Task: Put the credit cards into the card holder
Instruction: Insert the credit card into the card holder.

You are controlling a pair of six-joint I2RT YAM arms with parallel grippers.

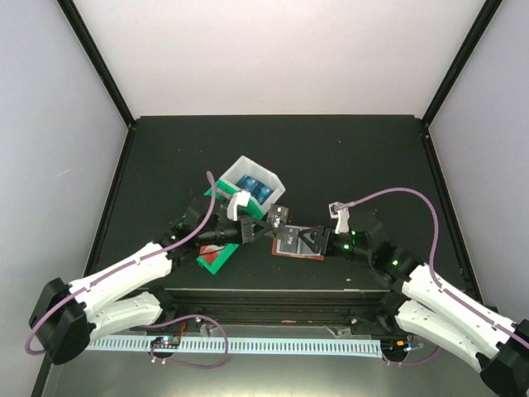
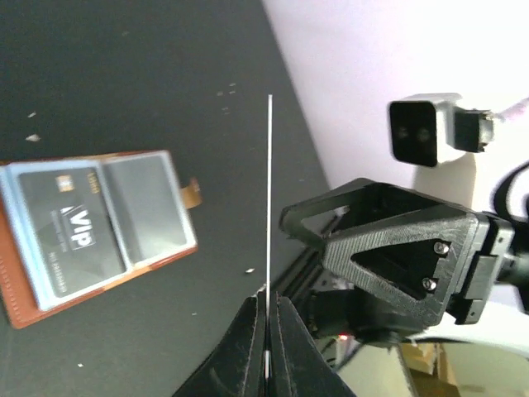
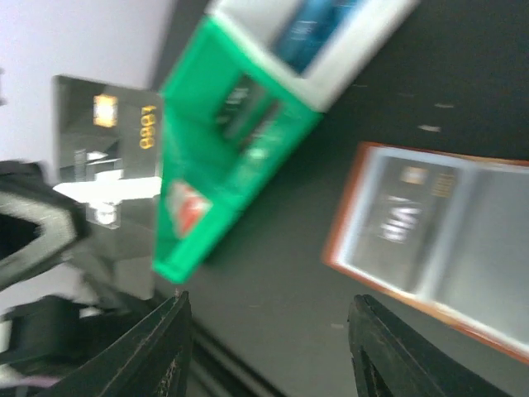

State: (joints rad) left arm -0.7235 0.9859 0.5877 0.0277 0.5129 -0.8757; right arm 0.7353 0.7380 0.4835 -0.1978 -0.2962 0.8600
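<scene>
Black card (image 2: 269,207) edge-on between the left fingers (image 2: 248,356), open card holder (image 2: 21,302) nearby

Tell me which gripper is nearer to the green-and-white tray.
Left. The left gripper, pinching a black card, hangs beside the tray; the right gripper is beyond the card holder.

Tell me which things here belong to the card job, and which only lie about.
Job:
brown leather folding card holder
black VIP card in its clear pocket
black plastic card with gold chip in left pincer
blue plastic cards

Lying about:
green-and-white plastic tray
pale slotted strip
purple cables
</scene>
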